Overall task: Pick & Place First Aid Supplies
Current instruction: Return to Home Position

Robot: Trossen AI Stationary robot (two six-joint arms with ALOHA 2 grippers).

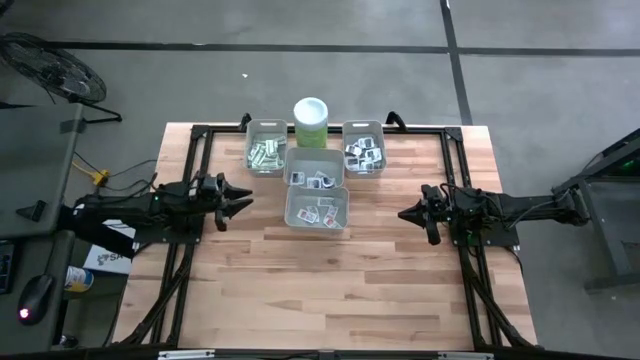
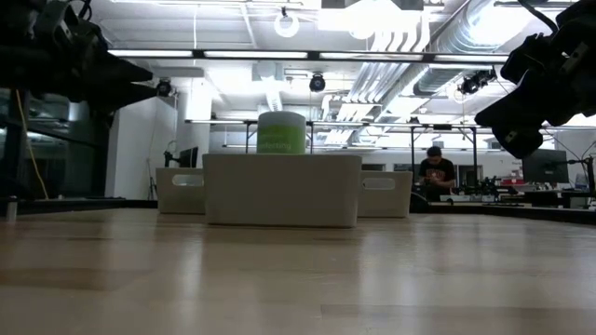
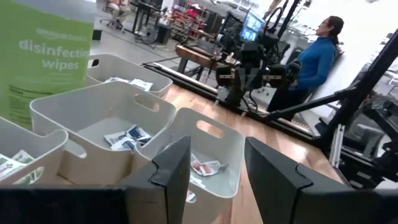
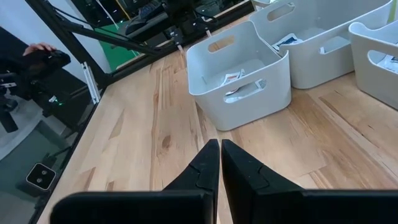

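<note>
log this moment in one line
left tool open, left of bins | right tool shut, right of bins | packets in bins

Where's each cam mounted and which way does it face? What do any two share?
High: overhead, straight down on the table; both arms, left pincer and right pincer facing inward.
Low: table height, near edge, level toward the front bin and canister; both arms hang above.
Left wrist: on left arm, looks across bins to the right arm; own fingers apart.
Right wrist: on right arm, looks at the front bin; own fingers together.
Shared: front bin in all four.
</note>
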